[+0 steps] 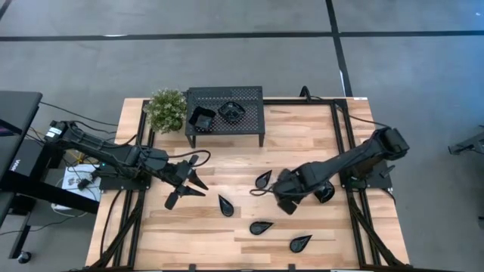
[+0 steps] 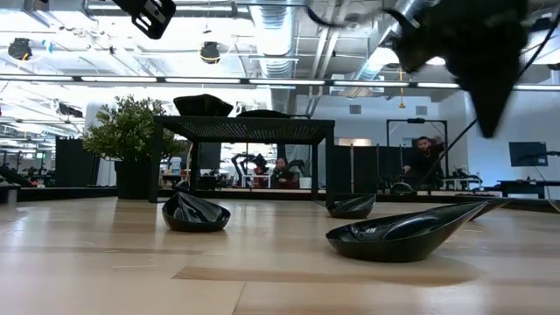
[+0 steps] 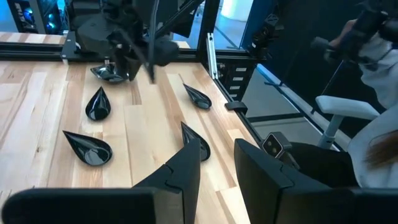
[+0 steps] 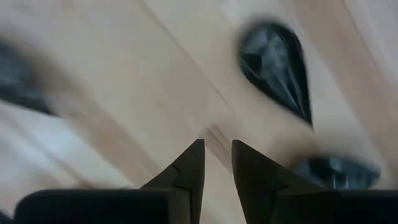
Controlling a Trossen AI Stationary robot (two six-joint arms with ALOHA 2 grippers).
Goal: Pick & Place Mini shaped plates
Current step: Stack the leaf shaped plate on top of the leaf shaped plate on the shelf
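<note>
Four black teardrop plates lie flat on the wooden table (image 1: 227, 155): one (image 1: 263, 179) by the right gripper, one (image 1: 226, 205) at the middle, and two (image 1: 262, 227) (image 1: 300, 243) toward the near edge. More small plates (image 1: 202, 119) (image 1: 230, 112) sit on the black perforated stand (image 1: 249, 102). My left gripper (image 1: 189, 181) (image 3: 217, 165) hovers open and empty left of the middle plate. My right gripper (image 1: 294, 193) (image 4: 217, 155) is low over the table with a narrow gap between its fingers, empty, and a teardrop plate (image 4: 277, 68) lies ahead of it.
A potted plant (image 1: 166, 109) stands at the stand's left end, by the far edge. Black frame rails (image 1: 344, 151) run along the table's left and right sides. Bare wood lies between the stand and the plates. People sit in the room behind (image 2: 424, 157).
</note>
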